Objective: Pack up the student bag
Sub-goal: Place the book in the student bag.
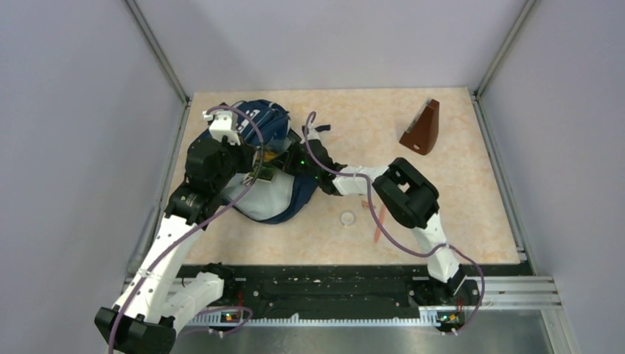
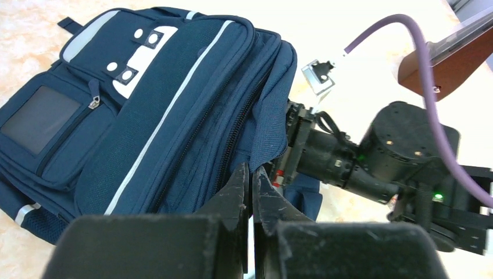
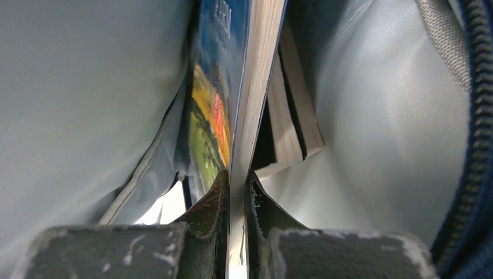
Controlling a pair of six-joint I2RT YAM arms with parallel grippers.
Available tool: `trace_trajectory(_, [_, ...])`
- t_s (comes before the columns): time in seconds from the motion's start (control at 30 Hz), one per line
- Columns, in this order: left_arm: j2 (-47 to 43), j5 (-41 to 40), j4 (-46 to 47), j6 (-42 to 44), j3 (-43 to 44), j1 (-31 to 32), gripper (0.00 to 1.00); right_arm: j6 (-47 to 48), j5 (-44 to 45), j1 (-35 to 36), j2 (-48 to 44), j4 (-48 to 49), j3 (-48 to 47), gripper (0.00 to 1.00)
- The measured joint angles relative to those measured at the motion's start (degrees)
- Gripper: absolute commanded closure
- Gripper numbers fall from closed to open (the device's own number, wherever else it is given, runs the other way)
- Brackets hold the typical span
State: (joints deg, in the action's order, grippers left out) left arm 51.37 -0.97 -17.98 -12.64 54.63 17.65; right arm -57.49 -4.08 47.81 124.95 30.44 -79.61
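While sunk in the student bag (image 2: 145, 116), right tool (image 3: 237, 177) grips book (image 3: 256, 87) | left tool (image 2: 252, 171) clenched — against bag

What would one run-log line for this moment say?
left fingers: shut at open edge of navy backpack | right fingers: shut on blue-covered book, inside backpack | second book: already inside, beside it

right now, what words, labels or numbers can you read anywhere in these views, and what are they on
Nothing reads clearly enough to quote.
book, pinched in the right hand inside the student bag: pale lettering at the top of its blue cover, seen edge-on, too blurred to read.
window pocket on the bag's front: looks blank.
brown wedge: no label visible.
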Motion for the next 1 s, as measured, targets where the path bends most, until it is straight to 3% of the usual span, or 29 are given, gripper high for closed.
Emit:
trace_trajectory(0.3, [0.0,1.29,0.04,-0.94,-0.02,-0.2,1.0,4.07,5.95,1.62,7.69,-0.52,-10.49,0.99])
trace_trajectory(0.57, [0.0,1.62,0.37,-1.01,-0.02,-0.33,1.0,9.18,8.5,2.64,11.32,-1.42,-16.52,0.68])
trace_trajectory(0.8, [-0.17,1.79,0.2,-1.03,-0.02,-0.37,1.0,13.05,6.8,2.4,7.67,3.74,-9.9,0.44])
trace_trajectory(1.0, [-0.26,1.81,-0.13,-1.03,-0.02,-0.37,1.0,20.5,0.33,2.01,-2.32,6.97,1.53,0.38])
